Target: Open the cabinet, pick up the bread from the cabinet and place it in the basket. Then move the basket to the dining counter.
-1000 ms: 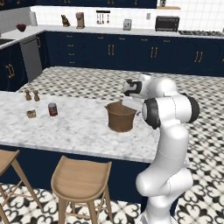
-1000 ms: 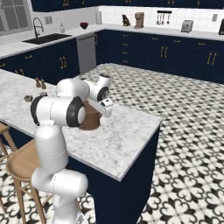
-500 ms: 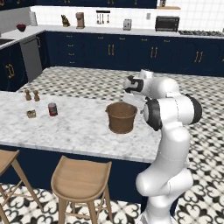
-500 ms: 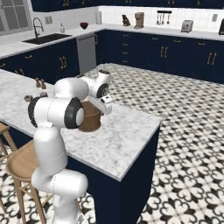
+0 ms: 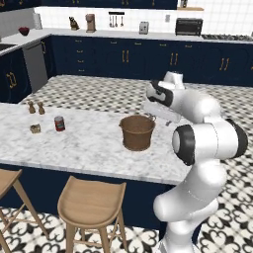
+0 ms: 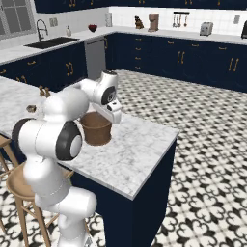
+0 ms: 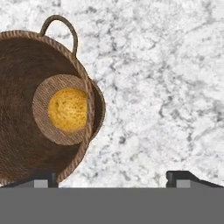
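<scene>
– How is the hand [image 7: 112,177] set?

– Its two dark finger tips stand wide apart, gripping nothing, just above the rim of the round brown woven basket [image 7: 26,105], over its edge and the marble beside it.

– And the small round golden-orange bun [image 7: 68,109]?

– It lies on the lighter woven floor of the basket, dead centre, its surface spongy and mottled yellow.

– Where does the basket stand?

– Upright on the white-grey marble tabletop [image 5: 89,143] of the navy-blue island, near its end, one loop handle showing at the rim. Farther along the tabletop stands a small red can [image 5: 60,123], and wooden stools [image 5: 91,202] sit at the near side.
</scene>
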{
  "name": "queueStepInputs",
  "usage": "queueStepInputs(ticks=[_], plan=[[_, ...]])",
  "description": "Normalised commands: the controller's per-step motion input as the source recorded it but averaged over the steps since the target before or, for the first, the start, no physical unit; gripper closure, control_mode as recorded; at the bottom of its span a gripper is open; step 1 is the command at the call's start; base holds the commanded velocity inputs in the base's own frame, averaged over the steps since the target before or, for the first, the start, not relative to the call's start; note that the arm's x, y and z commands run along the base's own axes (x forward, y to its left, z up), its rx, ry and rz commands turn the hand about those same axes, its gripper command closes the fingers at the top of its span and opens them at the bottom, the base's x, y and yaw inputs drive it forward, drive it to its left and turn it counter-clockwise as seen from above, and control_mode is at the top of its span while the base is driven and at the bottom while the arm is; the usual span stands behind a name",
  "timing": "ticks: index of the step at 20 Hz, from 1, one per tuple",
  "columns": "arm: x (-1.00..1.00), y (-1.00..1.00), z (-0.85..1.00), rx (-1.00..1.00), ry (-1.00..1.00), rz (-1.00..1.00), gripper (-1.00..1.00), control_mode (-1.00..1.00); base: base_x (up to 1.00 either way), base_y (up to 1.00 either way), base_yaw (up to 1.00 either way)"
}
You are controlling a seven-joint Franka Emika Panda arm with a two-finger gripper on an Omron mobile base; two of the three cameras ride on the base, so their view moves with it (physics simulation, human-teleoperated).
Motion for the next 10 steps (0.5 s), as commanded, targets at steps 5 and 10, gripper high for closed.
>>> queueStepInputs(ticks=[5,10], plan=[[-1.00,-0.14,0.38,-0.05,-0.03,0.06,-1.00,-1.00,0.00,0.00,0.00],[-1.00,-0.07,0.53,-0.05,0.00,0.02,-1.00,-1.00,0.00,0.00,0.00]])
